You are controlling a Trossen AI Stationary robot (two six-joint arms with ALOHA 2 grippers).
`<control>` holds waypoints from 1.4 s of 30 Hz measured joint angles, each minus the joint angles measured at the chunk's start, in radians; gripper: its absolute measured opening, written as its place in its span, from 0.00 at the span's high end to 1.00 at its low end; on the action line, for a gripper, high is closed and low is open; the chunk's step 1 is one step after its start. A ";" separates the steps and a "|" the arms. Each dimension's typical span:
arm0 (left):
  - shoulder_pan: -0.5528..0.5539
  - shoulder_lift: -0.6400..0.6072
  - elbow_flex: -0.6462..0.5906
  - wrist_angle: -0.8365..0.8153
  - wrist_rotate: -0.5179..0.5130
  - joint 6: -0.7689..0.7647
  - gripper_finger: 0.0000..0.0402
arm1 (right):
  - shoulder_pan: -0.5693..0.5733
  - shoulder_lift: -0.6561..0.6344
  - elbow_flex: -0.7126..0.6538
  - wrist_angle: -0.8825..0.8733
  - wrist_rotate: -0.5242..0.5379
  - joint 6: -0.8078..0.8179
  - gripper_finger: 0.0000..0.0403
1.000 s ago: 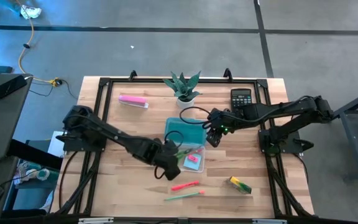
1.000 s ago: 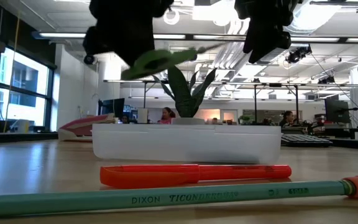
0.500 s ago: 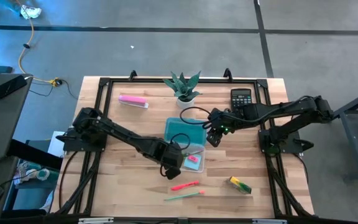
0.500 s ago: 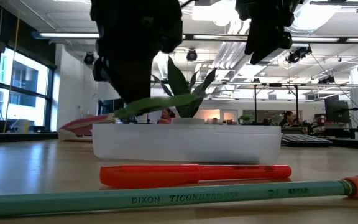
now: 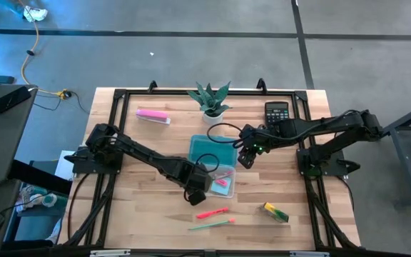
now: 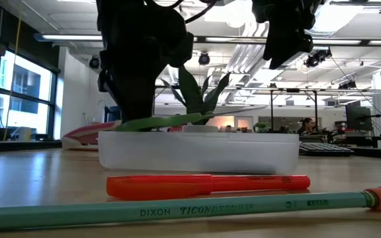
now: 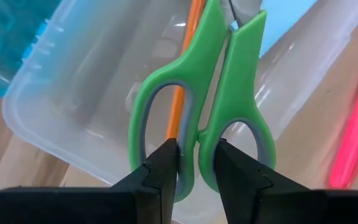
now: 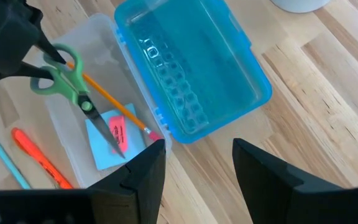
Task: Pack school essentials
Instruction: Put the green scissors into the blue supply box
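Observation:
A clear box (image 5: pixel 220 184) sits at mid-table with its blue lid (image 5: pixel 210 148) lying open on the far side. Inside are an orange pencil (image 8: pixel 107 94), a light-blue note pad (image 8: pixel 107 149) and a pink eraser (image 8: pixel 118 129). My left gripper (image 7: pixel 196 155) stands over the box's near-left part, shut on the green-handled scissors (image 8: pixel 67 79). My right gripper (image 8: pixel 194 165) hangs open above the lid's right side with nothing between its fingers. A pink-red pen (image 5: pixel 212 212), a green pencil (image 5: pixel 210 225) and a yellow-green block (image 5: pixel 276 212) lie on the table in front of the box. My left gripper pinches the scissors by the handle, with one finger on each side of the two loops' inner limbs (image 7: pixel 207 140) where they meet. The fingers come from above, pointing steeply down. The scissors lie almost level just over the box's rim (image 6: pixel 177 121), blades toward the note pad.
A potted plant (image 5: pixel 210 100), a black calculator (image 5: pixel 277 112) and a long pale-pink bar (image 5: pixel 153 115) stand along the far edge. A black frame runs around the tabletop (image 5: pixel 141 207). Bare wood lies left of the box and at the near right.
My left gripper has come down toward the clear box and a little toward the table's right, rolling its wrist. The scissors have gone down with it from well above the box to just over the rim, and have levelled out.

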 joint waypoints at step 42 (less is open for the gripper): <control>0.073 -0.004 0.015 0.004 0.149 0.115 0.70 | 0.000 0.000 0.000 -0.001 -0.001 0.027 0.56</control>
